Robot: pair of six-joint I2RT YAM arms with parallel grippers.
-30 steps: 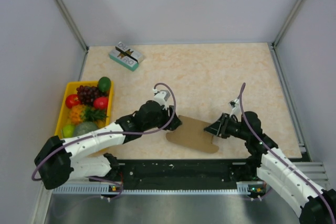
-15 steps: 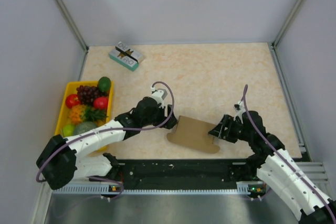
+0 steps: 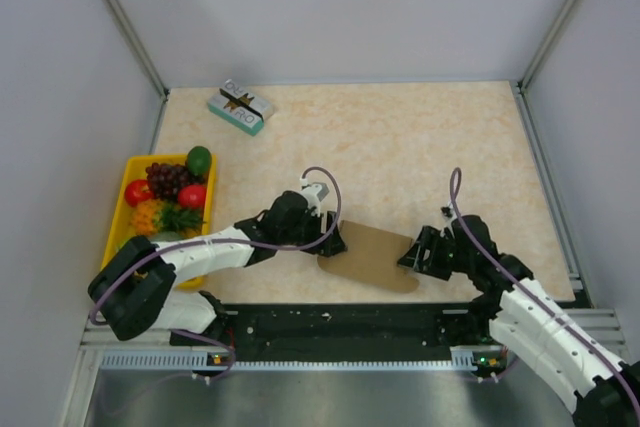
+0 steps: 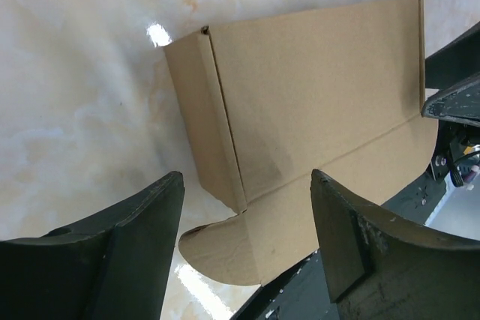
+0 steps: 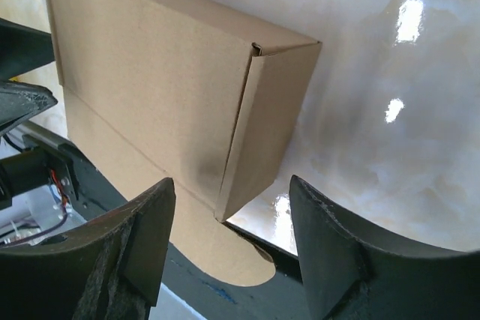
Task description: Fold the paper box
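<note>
Left gripper (image 3: 335, 241) is spread wide and pinches nothing; I have it at the left short end of the paper box (image 3: 371, 258). My right gripper (image 3: 409, 255) is less widely spread and empty, at the box's right end. I cannot tell whether either one touches the box.

The box lies on the tabletop (image 3: 400, 137) close to its near edge, about midway along.

- Material: thin, matte brown cardboard, unprinted, with sharp straight creases.
- Shape: one broad rectangular panel with a narrow side strip folded along each short end. A rounded tab juts toward the near edge.
- My fingers (image 4: 112, 260) are dark, wedge-shaped and scuffed.
- The tabletop is glossy, beige and marbled, with glare spots.
</note>
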